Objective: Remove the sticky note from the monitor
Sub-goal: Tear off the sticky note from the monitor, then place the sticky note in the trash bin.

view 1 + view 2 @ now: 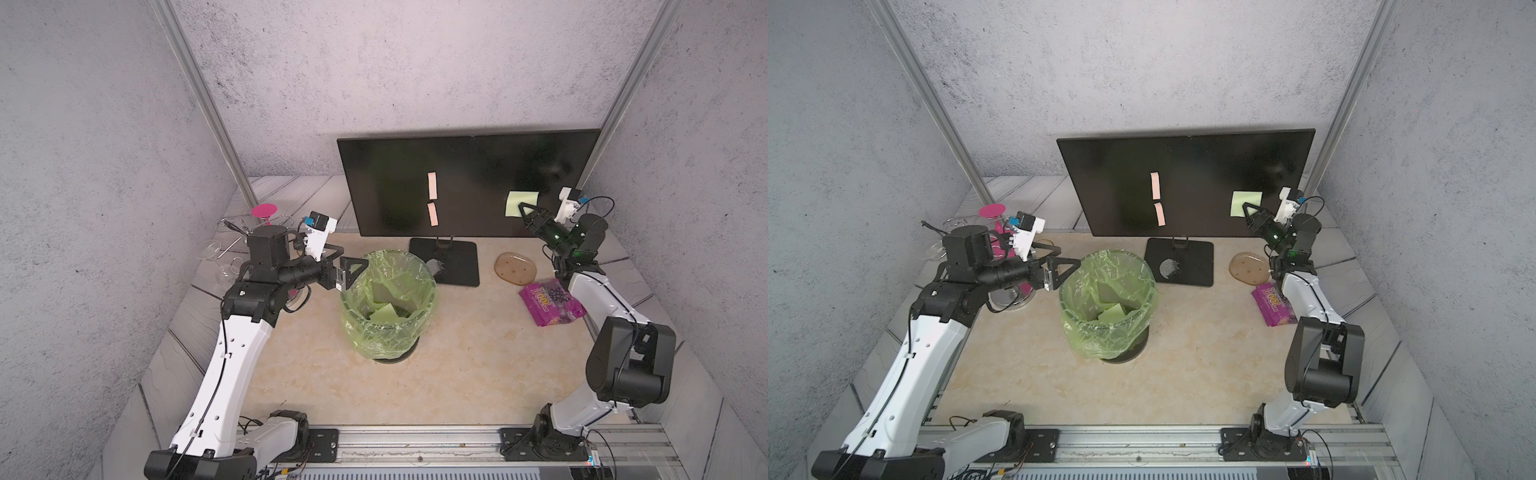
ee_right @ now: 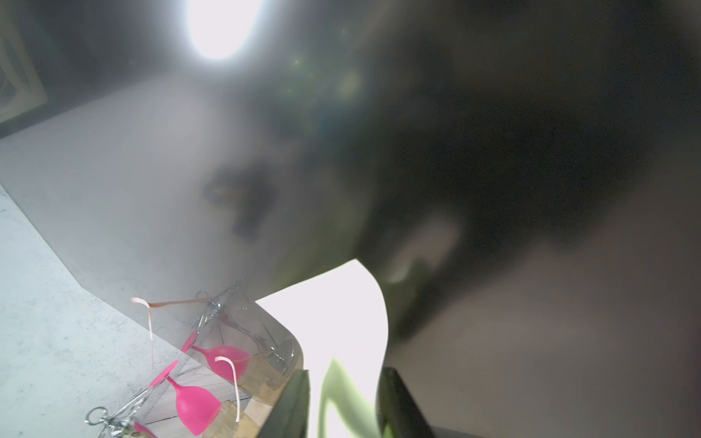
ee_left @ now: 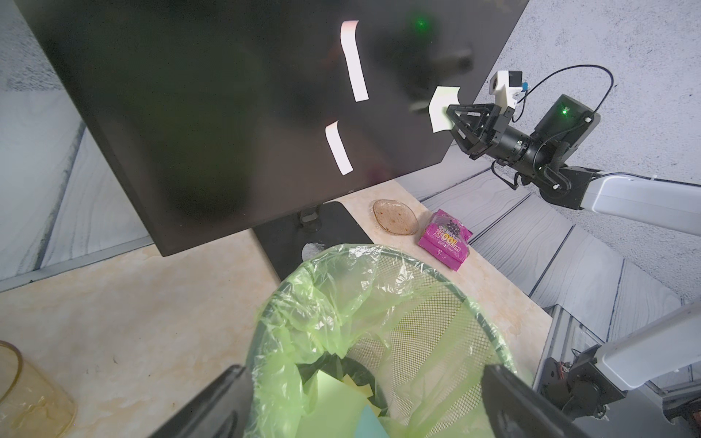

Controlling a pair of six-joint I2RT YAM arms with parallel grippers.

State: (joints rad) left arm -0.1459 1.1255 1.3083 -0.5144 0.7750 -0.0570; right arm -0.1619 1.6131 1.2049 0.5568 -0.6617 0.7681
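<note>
On the beige worktop [image 1: 457, 374], against the back wall, the monitor [image 1: 415, 187] stands upright on its slim neck and flat black base plate [image 1: 457, 262], its screen dark. A pale green sticky note [image 1: 516, 199] adheres to the screen's right-hand part, near the lower edge; its free edge curls away from the glass in the right wrist view. The right pincer [image 1: 523, 210] is raised to this note with its jaws narrow but not closed, one on each side of the note's lower edge, which lies in the gap between them. Two pink paper strips [image 1: 432, 185] are stuck near the screen's middle, one above the other. In front of the base plate stands a mesh waste basket [image 1: 386, 336] lined with a green bag and holding loose paper notes. The left pincer [image 1: 345, 259] hangs at the basket's left rim, jaws wide and empty. A brown dish [image 1: 515, 269] and a purple packet [image 1: 550, 307] lie near the right arm.
</note>
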